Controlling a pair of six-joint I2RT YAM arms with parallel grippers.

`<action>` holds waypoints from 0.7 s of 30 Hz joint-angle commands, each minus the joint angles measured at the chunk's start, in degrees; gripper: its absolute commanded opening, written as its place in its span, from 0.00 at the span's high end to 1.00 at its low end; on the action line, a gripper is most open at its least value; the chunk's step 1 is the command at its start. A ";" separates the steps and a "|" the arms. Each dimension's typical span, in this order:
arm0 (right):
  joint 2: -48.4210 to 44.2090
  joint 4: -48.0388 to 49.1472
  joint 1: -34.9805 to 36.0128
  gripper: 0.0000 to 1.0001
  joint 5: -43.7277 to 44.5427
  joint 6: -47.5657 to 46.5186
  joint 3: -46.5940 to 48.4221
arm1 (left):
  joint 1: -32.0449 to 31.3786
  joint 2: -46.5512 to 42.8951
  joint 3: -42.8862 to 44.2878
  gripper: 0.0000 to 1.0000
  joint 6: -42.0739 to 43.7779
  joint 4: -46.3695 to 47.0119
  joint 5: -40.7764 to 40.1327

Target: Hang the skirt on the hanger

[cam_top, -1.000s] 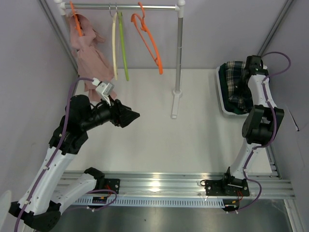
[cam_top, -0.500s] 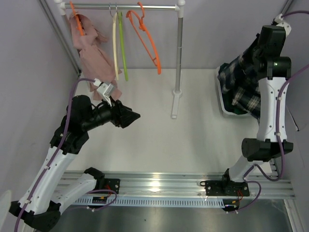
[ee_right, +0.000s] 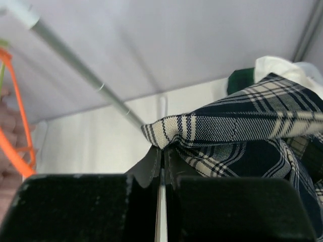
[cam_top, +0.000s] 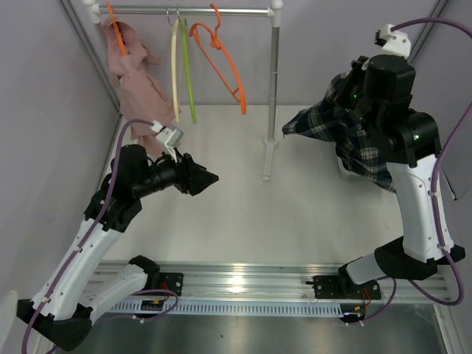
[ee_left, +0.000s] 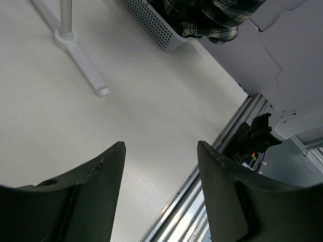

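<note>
A dark plaid skirt (cam_top: 346, 129) hangs in the air from my right gripper (cam_top: 359, 77), which is shut on its waistband edge (ee_right: 169, 132). The skirt drapes right of the rack post, above the basket. An empty orange hanger (cam_top: 221, 59) hangs on the rack rod, left of the post. My left gripper (cam_top: 206, 177) is open and empty, held above the table left of the rack foot; its fingers (ee_left: 91, 176) frame bare table in the left wrist view.
A rack (cam_top: 274, 88) stands at the back with a white foot (cam_top: 268, 158). A pink garment (cam_top: 136, 81) hangs on an orange hanger at the far left; cream (cam_top: 175, 74) and green (cam_top: 188, 74) hangers hang beside it. A white basket (ee_left: 151, 25) sits at the right.
My right arm has lifted the skirt out of the basket and swung it up and to the left toward the rack. My left gripper has shifted slightly right.
</note>
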 commanded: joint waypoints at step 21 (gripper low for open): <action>-0.99 6.74 25.41 1.00 17.09 -5.18 1.55 | -1.23 -0.35 -4.05 0.36 -0.29 4.30 -1.05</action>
